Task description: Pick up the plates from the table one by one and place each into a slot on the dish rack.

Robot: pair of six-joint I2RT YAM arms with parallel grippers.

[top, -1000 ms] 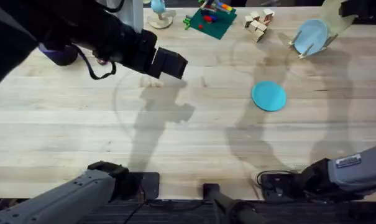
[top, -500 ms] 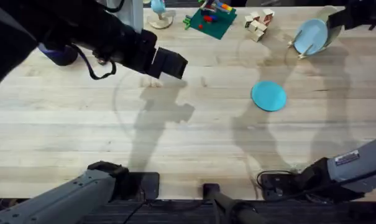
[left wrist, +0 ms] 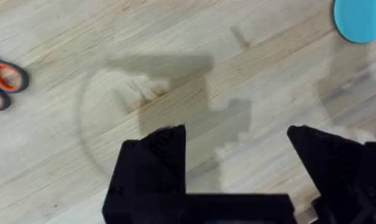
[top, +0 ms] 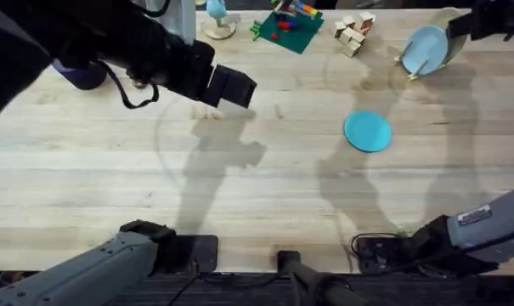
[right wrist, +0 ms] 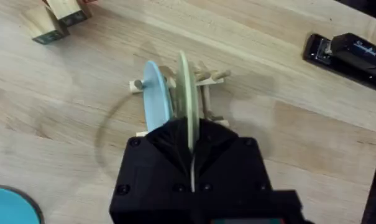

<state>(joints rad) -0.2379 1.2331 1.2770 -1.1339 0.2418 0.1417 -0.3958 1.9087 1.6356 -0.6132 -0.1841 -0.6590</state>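
The dish rack (top: pixel 416 66) stands at the table's (top: pixel 265 195) far right. A pale blue plate (right wrist: pixel 155 93) is upright in one slot. Beside it the cream-yellow plate (right wrist: pixel 184 87) stands on edge among the pegs (right wrist: pixel 214 76), with my right gripper (right wrist: pixel 191 140) shut on its rim. In the overhead view that gripper (top: pixel 469 24) is just right of the rack. The teal-blue plate (top: pixel 368 131) lies flat mid-table, nearer than the rack. My left gripper (left wrist: pixel 234 155) hovers open and empty over bare wood, well left of the teal plate (left wrist: pixel 362 18).
Wooden blocks (top: pixel 352 32) and a green toy board (top: pixel 286 30) sit along the far edge, left of the rack. A black stapler (right wrist: pixel 349 50) lies beyond the rack. Orange-handled scissors (left wrist: pixel 4 84) and a purple object (top: pixel 82 75) are at the far left.
The right gripper has brought the cream-yellow plate in against the rack beside the pale blue plate. The left arm and the teal plate have not moved.
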